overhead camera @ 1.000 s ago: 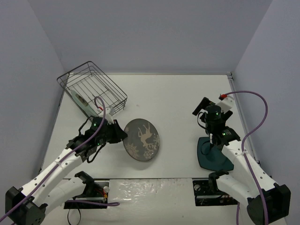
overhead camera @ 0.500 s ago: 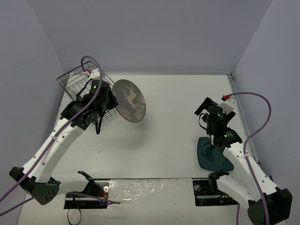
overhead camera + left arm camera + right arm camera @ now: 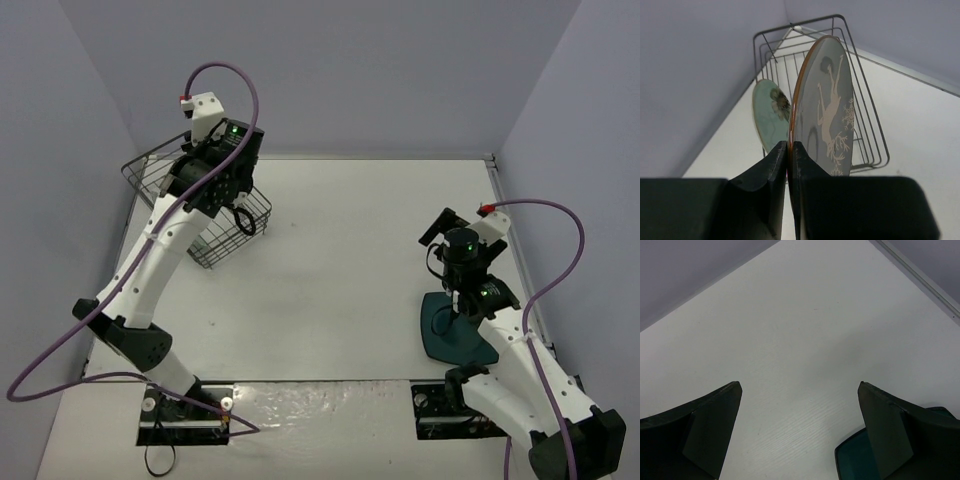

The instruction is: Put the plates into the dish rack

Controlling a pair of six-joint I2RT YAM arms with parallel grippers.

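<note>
My left gripper [image 3: 789, 144] is shut on the rim of the grey deer plate [image 3: 827, 105], holding it upright on edge over the dish rack [image 3: 840, 22]. The mint-green plate [image 3: 771, 117] stands inside the rack just left of it. From above, my left gripper [image 3: 205, 180] hangs over the rack [image 3: 245, 215] and the arm hides the grey plate. The dark teal plate [image 3: 450, 340] lies flat at the right, partly under my right arm. My right gripper [image 3: 800, 390] is open above bare table, with the teal plate's corner [image 3: 855, 460] by its right finger.
The rack sits in the far left corner close to the left wall [image 3: 70, 150]. The table's right edge strip [image 3: 500, 200] runs just past my right gripper [image 3: 440, 228]. Both arm bases stand at the near edge.
My left arm lifted the deer plate off the middle of the table, carried it back and left, and turned it upright over the rack. The right arm barely moved.
</note>
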